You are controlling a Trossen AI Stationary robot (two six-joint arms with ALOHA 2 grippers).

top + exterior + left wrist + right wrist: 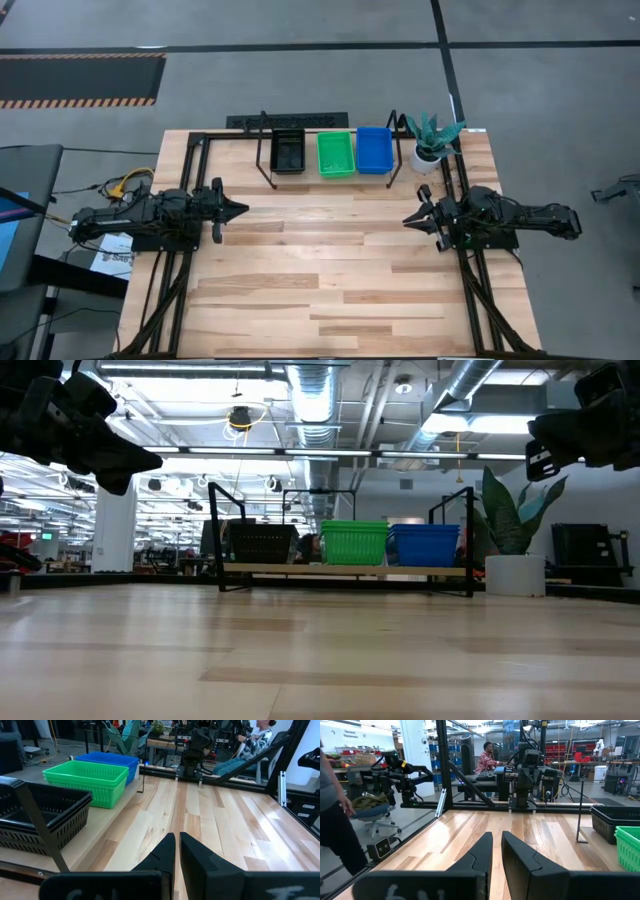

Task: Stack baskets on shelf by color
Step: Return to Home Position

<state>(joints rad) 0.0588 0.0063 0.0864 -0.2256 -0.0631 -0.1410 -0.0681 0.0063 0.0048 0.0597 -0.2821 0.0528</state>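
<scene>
The baskets sit in three stacks on the light-wood shelf (330, 178) at the table's far edge: black (288, 150) on the left, green (336, 154) in the middle, blue (374, 149) on the right. The low view shows the black (262, 543), green (354, 542) and blue (424, 544) stacks resting by their bottoms on the plank (345, 569). My left gripper (240, 210) hovers shut over the table's left side, pointing right. My right gripper (408, 218) hovers slightly open over the right side, pointing left. Neither touches anything.
A white pot with a green plant (430, 150) stands right of the shelf at the far right corner. A black metal frame (190, 150) runs along the table's edges. The bare tabletop (320, 260) lies between the arms. A person (335, 820) stands beyond the table's edge, and another (485, 760) sits farther off.
</scene>
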